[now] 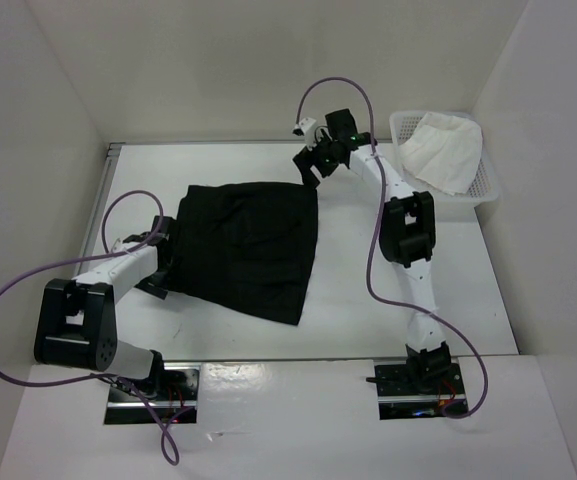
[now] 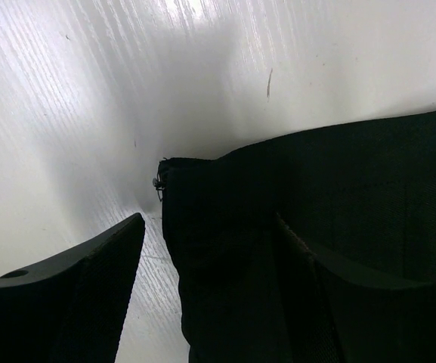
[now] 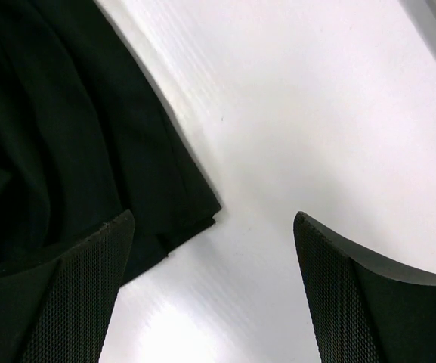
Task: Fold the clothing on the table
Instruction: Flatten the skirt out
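Lying on table (image 1: 468, 300): black skirt (image 1: 248, 245), spread flat.
Left gripper (image 2: 208, 223): jaws apart, skirt corner between them.
Right gripper (image 3: 214, 218): jaws apart, another skirt corner just inside one finger, bare table by the other.

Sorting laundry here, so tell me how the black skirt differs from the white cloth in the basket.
The black skirt is dark, while the white cloth is pale. The skirt lies spread nearly flat on the table; the cloth sits bunched up inside the mesh basket. In the top view the skirt covers far more area than the cloth. Both are limp fabric.
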Available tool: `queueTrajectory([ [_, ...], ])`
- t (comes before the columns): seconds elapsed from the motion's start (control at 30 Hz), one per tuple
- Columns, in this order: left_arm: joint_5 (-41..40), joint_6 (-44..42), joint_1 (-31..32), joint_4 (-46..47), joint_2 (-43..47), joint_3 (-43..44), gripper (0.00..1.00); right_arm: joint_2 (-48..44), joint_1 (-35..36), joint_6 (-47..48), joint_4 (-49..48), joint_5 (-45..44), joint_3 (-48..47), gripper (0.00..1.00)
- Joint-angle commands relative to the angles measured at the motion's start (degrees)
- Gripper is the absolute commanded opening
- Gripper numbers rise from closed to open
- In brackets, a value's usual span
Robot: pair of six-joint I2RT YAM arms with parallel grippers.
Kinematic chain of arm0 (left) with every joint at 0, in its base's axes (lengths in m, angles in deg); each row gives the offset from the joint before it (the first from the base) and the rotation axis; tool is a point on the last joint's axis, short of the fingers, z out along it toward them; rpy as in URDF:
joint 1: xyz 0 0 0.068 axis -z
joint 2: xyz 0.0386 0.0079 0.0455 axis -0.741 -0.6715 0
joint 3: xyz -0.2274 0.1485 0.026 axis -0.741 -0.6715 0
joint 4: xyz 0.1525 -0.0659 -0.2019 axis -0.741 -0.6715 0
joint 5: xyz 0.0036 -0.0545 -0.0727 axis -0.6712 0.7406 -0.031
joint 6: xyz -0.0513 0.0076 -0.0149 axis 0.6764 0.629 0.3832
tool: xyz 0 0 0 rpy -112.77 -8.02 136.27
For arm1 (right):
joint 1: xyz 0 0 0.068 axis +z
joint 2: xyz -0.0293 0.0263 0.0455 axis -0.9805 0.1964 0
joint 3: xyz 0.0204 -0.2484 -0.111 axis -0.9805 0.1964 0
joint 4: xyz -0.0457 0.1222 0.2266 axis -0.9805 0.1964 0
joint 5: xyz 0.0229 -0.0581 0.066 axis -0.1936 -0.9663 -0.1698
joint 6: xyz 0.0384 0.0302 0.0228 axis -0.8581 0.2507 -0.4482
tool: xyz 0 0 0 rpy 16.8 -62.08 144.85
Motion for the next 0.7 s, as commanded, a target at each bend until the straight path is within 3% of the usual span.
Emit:
queueTrajectory([
  [0.0, 0.5, -0.6, -0.2, 0.5, -0.3, 0.2, 0.75, 3.7, 1.4, -0.9, 3.4, 0.8, -7.8, 0.90],
  [0.13, 0.5, -0.6, -0.2, 0.5, -0.3, 0.2, 0.71, 10.2, 1.9, -1.5, 10.4, 1.4, -18.8, 0.90],
  [0.23, 0.5, -1.1, -0.2, 0.5, 0.2, 0.2, 0.69, 19.0, 1.9, -1.5, 22.0, 2.1, -35.6, 0.88],
  [0.27, 1.0, -1.1, -0.2, 0.5, 0.2, 0.2, 0.69, 27.0, 1.9, -2.1, 26.2, 2.1, -52.2, 0.88],
  [0.37, 1.0, -1.1, -0.2, 0.5, 0.2, 0.2, 0.69, 25.0, 1.9, -1.1, 26.0, 0.9, -44.7, 0.85],
  [0.43, 1.0, -1.1, -0.2, 0.5, 0.8, 0.2, 0.69, 29.2, 1.9, -1.1, 30.3, 1.4, -50.3, 0.83],
  [0.67, 1.6, -1.6, -0.2, 0.5, 1.9, -0.9, 0.65, 29.8, 2.4, 0.4, 36.2, -0.1, -53.5, 0.85],
])
